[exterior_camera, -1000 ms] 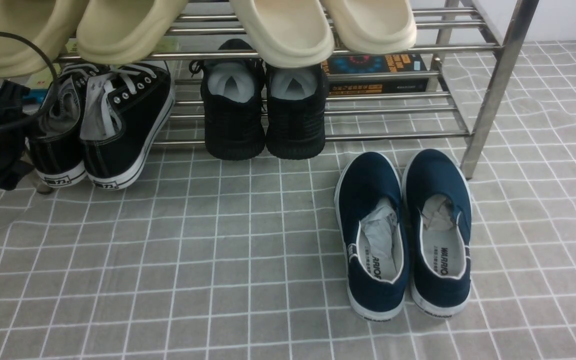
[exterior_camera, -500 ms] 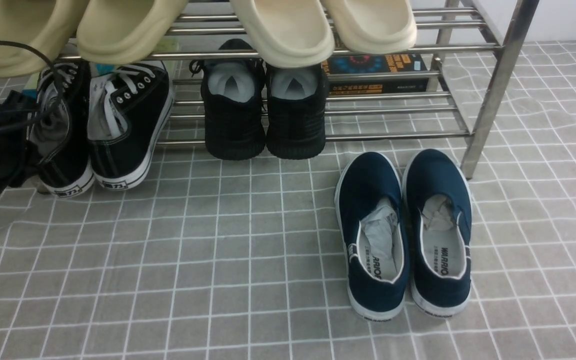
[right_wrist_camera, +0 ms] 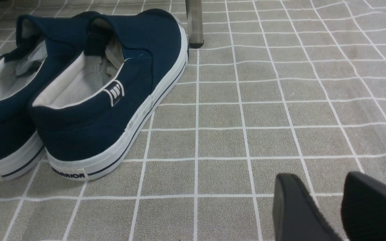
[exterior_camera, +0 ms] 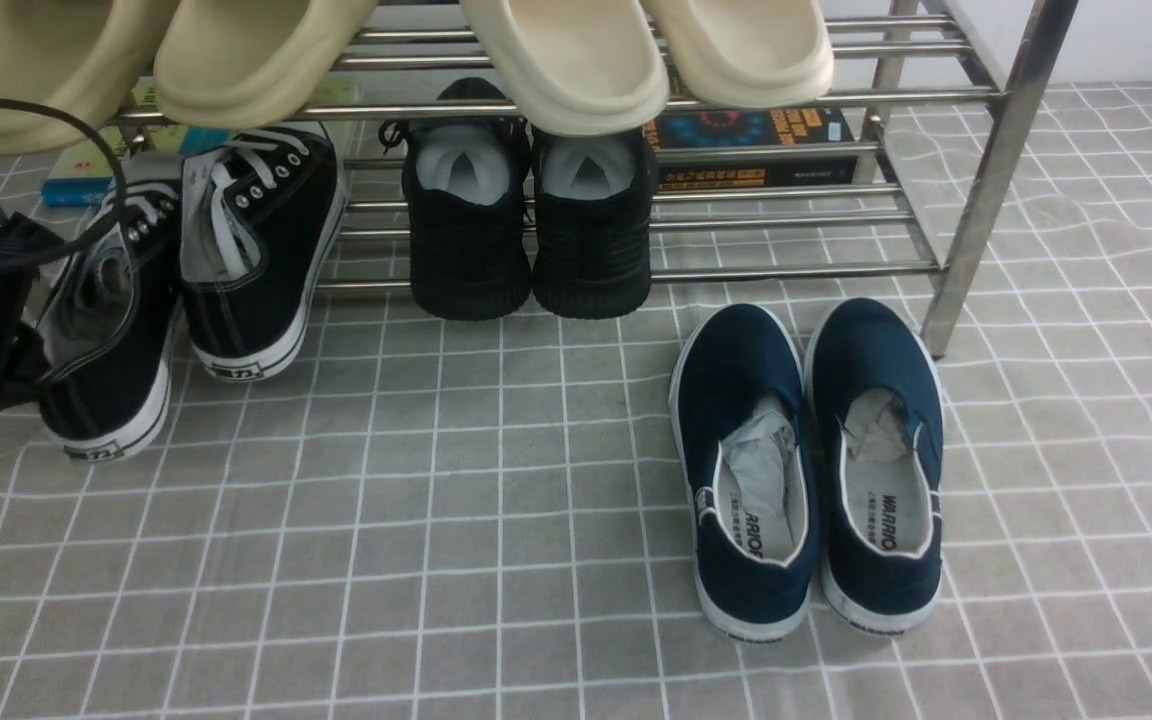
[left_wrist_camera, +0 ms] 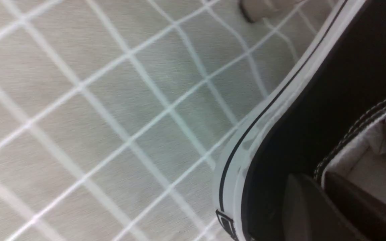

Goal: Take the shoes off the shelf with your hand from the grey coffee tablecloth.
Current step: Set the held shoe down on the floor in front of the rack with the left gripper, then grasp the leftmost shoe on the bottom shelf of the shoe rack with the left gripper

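Soft, even light; left wrist view blurred.

Navy slip-on nearer the rack leg (exterior_camera: 876,350): insole lettering reads "WARRIO", last part cut off by the shoe's opening. Small characters beside the word; too small to read.

Other navy slip-on (exterior_camera: 741,360): insole shows "RRIO", the rest hidden by the paper stuffing.

Right wrist view: white heel label on one slip-on reads "WARRIOR"; on the other, "RRIOR" legible, start cut off by the picture edge. White mark of slanted bars on a side tab, no letters.

Black canvas sneakers (exterior_camera: 261,260): dark characters on both heel labels; the second looks like "力", the first unclear.

Dark box (exterior_camera: 756,150) behind the rack bars: orange print, not legible.
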